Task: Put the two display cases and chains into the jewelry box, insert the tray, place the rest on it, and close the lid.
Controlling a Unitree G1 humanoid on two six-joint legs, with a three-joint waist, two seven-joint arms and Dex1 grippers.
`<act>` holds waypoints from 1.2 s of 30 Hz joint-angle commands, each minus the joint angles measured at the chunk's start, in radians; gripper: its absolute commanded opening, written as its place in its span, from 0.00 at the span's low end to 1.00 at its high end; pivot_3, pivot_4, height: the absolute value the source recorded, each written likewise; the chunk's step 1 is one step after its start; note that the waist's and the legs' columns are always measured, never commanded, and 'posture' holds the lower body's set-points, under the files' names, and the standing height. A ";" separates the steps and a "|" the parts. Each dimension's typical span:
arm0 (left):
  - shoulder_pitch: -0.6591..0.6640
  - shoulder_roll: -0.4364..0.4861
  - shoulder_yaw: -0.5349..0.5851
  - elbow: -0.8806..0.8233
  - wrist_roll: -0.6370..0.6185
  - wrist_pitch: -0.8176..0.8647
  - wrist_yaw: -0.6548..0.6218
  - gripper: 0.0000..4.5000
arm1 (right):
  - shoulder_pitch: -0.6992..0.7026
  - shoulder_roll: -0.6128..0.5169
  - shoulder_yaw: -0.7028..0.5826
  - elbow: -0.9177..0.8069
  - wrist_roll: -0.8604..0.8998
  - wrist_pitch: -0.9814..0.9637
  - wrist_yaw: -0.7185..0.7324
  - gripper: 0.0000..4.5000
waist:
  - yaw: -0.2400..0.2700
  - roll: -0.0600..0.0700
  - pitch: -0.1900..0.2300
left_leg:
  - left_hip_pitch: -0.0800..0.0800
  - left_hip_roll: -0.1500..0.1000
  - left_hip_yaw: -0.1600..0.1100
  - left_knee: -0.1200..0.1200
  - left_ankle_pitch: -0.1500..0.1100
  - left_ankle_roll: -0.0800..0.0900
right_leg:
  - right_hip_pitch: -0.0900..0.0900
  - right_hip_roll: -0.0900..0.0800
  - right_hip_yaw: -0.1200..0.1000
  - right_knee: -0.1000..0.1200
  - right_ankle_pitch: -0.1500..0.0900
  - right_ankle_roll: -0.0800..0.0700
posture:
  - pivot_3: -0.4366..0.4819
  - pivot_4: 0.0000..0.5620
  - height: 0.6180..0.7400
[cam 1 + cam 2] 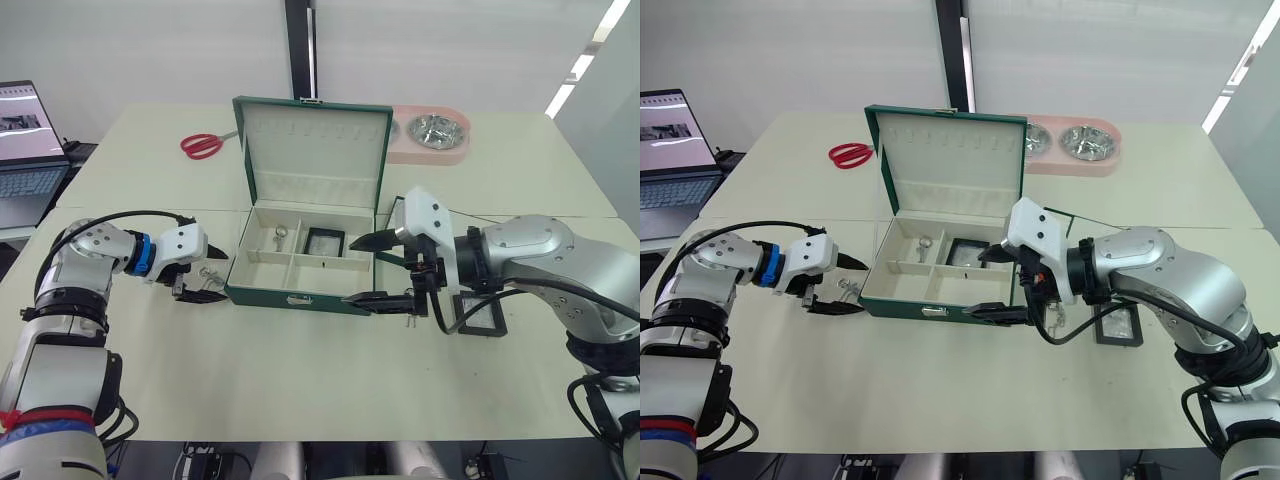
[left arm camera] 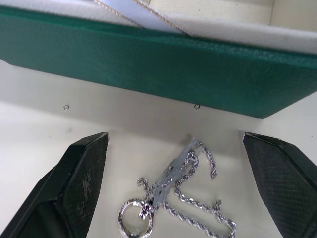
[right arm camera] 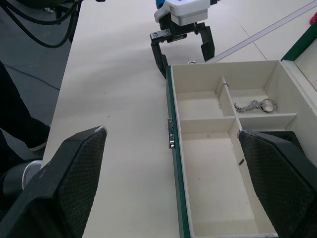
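Observation:
The jewelry box [image 1: 290,296] stands open mid-table with its lid [image 1: 315,150] upright. One chain [image 1: 279,236] lies in its back-left compartment and one display case [image 1: 325,241] in the back-right one. A second display case [image 1: 482,318] lies on the table under my right arm. Another chain [image 2: 171,198] rests on the table beside the box's left wall, between the fingers of my open left gripper [image 1: 215,276]. My right gripper [image 1: 350,270] is open and empty over the box's front-right corner. The tray is largely hidden behind my right arm; a dark green rim [image 1: 1080,219] may be its edge.
Red scissors [image 1: 203,145] lie at the back left. A pink stand with two metal bowls [image 1: 430,135] sits behind the lid on the right. A laptop [image 1: 25,140] is on a side table at far left.

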 commanded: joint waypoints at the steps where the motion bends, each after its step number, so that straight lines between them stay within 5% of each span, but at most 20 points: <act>1: -0.020 0.015 -0.004 -0.029 0.008 -0.004 -0.026 0.99 | -0.022 0.008 -0.001 -0.005 -0.021 -0.030 0.013 1.00 | -0.001 0.000 0.000 | 0.000 0.000 0.000 0.000 0.000 0.000 | 0.000 0.000 0.000 0.000 0.000 0.000 | 0.48 0.27 1.00; 3: -0.017 0.019 -0.006 -0.035 0.011 0.000 -0.029 0.99 | -0.022 0.013 0.000 -0.004 -0.024 -0.033 0.015 1.00 | -0.001 0.000 0.000 | 0.000 0.000 0.000 0.000 0.000 0.000 | 0.000 0.000 0.000 0.000 0.000 0.000 | 0.48 0.27 1.00; 6: -0.010 0.032 -0.014 -0.050 0.019 0.014 -0.047 0.87 | -0.019 0.018 -0.001 -0.005 -0.030 -0.035 0.017 1.00 | -0.002 0.000 0.000 | 0.000 0.000 0.000 0.000 0.000 0.000 | 0.000 0.000 0.000 0.000 0.000 0.000 | 0.48 0.27 1.00; 19: 0.015 0.085 -0.040 -0.121 0.034 0.067 -0.091 0.01 | -0.005 0.041 -0.014 -0.009 -0.047 -0.056 0.015 1.00 | -0.005 0.000 0.000 | 0.000 0.000 0.000 0.000 0.000 0.000 | 0.000 0.000 0.000 0.000 0.000 0.000 | 0.48 0.27 1.00; 29: 0.036 0.165 0.002 -0.217 -0.077 0.195 -0.093 0.01 | 0.021 0.048 -0.043 -0.009 -0.045 -0.077 -0.001 1.00 | -0.006 0.000 0.000 | 0.000 0.000 0.000 0.000 0.000 0.000 | 0.000 0.000 0.000 0.000 0.000 0.000 | 0.48 0.27 1.00; 36: 0.111 0.243 0.120 -0.532 -0.244 0.523 -0.089 0.01 | 0.054 0.041 -0.060 -0.004 -0.047 -0.099 0.000 1.00 | -0.007 0.000 0.000 | 0.000 0.001 -0.001 0.000 0.000 0.000 | 0.000 0.000 0.000 0.000 0.000 0.000 | 0.48 0.27 1.00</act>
